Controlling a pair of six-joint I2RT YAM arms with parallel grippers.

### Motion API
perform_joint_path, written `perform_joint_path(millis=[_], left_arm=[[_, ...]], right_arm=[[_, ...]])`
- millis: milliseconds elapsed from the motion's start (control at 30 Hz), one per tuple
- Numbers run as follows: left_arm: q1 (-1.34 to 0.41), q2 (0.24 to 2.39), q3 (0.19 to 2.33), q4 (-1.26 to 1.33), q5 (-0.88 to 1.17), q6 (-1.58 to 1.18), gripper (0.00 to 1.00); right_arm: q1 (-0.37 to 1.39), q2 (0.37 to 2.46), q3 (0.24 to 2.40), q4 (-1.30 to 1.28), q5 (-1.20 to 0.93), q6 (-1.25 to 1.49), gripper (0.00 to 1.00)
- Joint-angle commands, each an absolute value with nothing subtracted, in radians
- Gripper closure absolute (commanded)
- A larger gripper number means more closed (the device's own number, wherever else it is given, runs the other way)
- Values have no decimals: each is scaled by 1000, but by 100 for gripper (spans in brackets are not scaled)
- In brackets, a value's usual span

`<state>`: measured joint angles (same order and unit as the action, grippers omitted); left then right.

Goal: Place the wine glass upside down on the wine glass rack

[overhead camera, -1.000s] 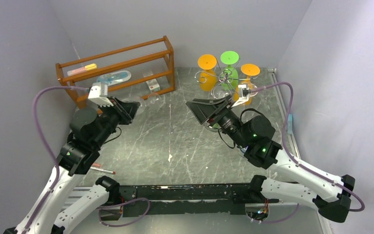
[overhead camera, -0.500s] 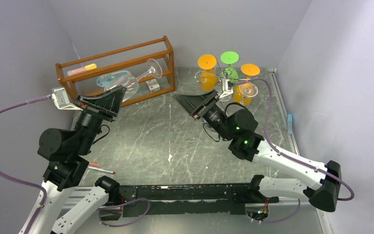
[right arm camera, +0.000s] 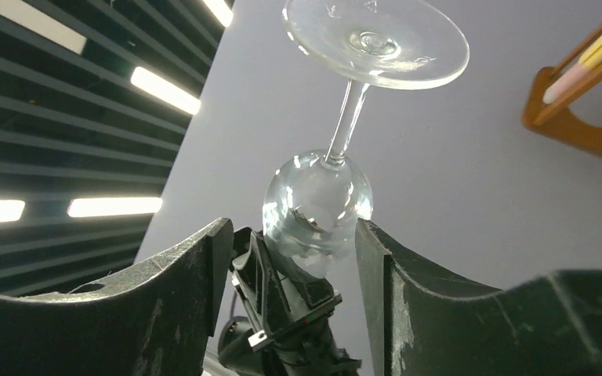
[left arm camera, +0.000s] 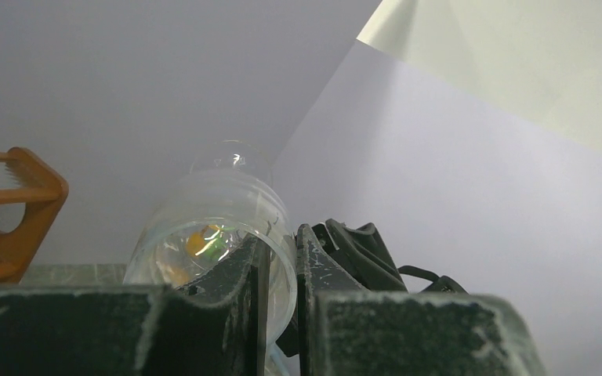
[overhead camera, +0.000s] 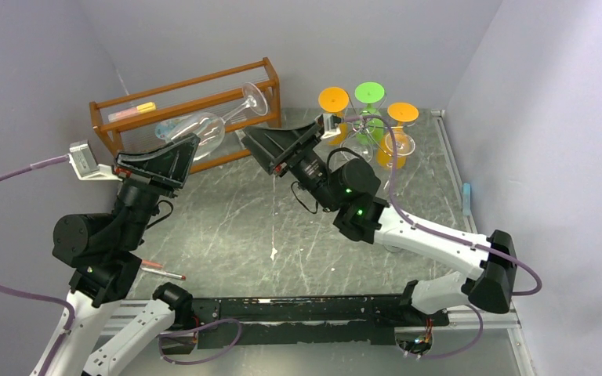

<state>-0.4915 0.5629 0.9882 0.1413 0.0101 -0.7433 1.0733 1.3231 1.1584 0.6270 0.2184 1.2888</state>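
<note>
Top external view: the left gripper (overhead camera: 188,149) is clamped on the bowl of the wine glass (overhead camera: 212,129). The glass is held off the table (overhead camera: 298,235), tilted, with its foot pointing away from the fingers toward the back wall. A wooden shelf (overhead camera: 125,106) stands just behind this gripper. The foot is overlapped with the shelf's right end here, but in the right wrist view it is seen apart from the shelf (right arm camera: 580,110).

In the left wrist view the glass (left arm camera: 204,243) is pinched at its rim between two nearly closed fingers (left arm camera: 244,270).

Just right of the foot, the right gripper (overhead camera: 260,151) is spread wide and holds nothing. In its own view the bowl (right arm camera: 317,196) sits in the gap between its fingers (right arm camera: 192,266) but untouched.

Bare table is left between the two grippers and toward the arm bases. The rack (overhead camera: 367,124) stands right of the right gripper, in the rear corner, near the back and right walls.

One clear glass is held. Three coloured glasses hang foot-up on the rack: two orange and one green. Two pens lie by the left arm.
</note>
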Motion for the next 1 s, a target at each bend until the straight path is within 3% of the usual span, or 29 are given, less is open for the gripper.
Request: perform_joint_path(millis=[0, 233, 400, 800, 967], left_arm=[[-484, 561, 1009, 223, 61, -747, 95], [-483, 563, 1012, 219, 92, -743, 95], [-484, 563, 1000, 235, 104, -747, 95], [-485, 556, 980, 225, 128, -763, 95], [-484, 543, 969, 208, 135, -771, 95]], right_arm=[[1087, 1359, 1214, 620, 275, 1410, 38], [1087, 1391, 1255, 590, 318, 1436, 43], [1089, 1425, 1282, 596, 320, 1442, 52], [1088, 1465, 1316, 614, 347, 1404, 55], [1088, 1484, 1346, 607, 351, 1397, 61]])
